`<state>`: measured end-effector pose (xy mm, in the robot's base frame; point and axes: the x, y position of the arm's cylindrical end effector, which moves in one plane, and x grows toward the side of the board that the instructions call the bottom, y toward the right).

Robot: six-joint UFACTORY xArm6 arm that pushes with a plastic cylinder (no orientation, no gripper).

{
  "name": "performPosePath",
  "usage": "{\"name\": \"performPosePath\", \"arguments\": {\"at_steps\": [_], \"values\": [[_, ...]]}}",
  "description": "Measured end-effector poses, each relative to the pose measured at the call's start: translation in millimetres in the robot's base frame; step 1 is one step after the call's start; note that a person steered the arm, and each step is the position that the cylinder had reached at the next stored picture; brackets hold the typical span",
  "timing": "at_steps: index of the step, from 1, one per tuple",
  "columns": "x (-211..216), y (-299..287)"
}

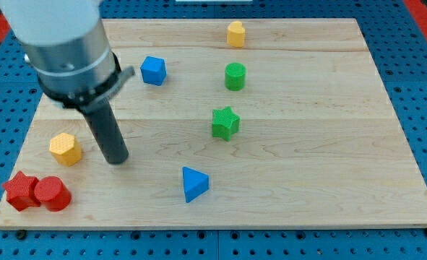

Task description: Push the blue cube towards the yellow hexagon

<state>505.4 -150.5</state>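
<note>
Bright, even light falls from overhead across the worktop (307, 144), with no glare. Shadows are soft and short, tucked close beneath each block. The large arm housing (58, 36) in the upper left looks slightly blurred; the rest is reasonably sharp, edges undistorted.

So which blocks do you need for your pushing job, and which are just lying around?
Needed: blue cube, yellow hexagon, my tip just right of the hexagon.

Lying about: yellow block, green cylinder, green star, blue triangle, red star, red cylinder.
</note>
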Motion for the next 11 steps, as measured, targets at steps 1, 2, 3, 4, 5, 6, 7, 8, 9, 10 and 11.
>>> {"name": "performPosePath", "arguments": {"at_steps": [1,2,3,4,5,6,7,8,9,10,11], "values": [[-46.5,-4.6],[-88.2,-6.2],[-124.3,-22.7],[-165.5,-24.0],[-203.7,-6.0],[-210.7,27.2],[-198.7,59.6],[-178.1,69.8],[-155.5,60.9],[-150.9,40.6],[-149.1,37.2]]}}
